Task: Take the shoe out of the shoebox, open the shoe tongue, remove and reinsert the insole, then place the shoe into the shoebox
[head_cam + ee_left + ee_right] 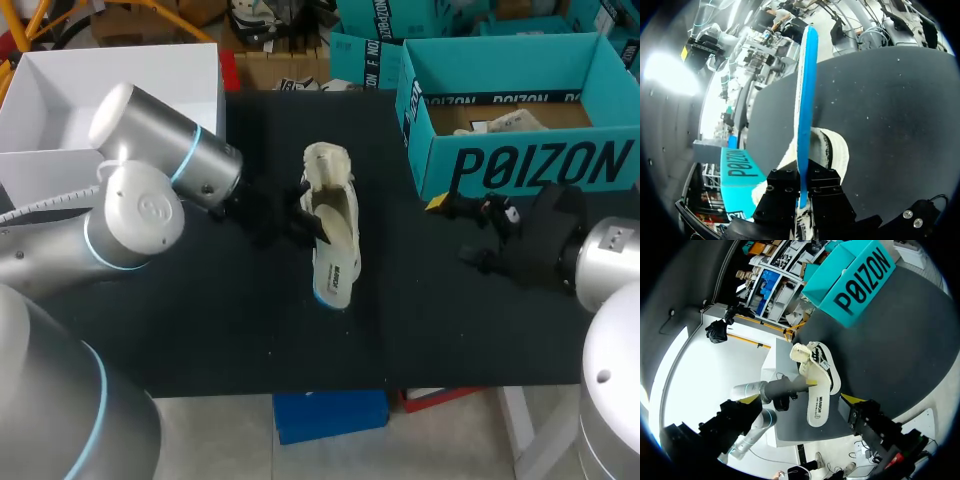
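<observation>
Shoe lies on the black table, outside the teal shoebox and near that box's short end wall, its opening turned upward. Insole, blue on its visible edge, lies face up at a slant over the shoe's open mouth. Left gripper is clamped on the insole, one black finger pressed to each face, on the side of the shoe away from the shoebox. Right gripper sits just beside the shoebox's printed long wall, its fingers spread wide apart and clear of the shoe. Crumpled paper lies inside the shoebox. White box stands well apart from the shoebox, beyond the shoe.
</observation>
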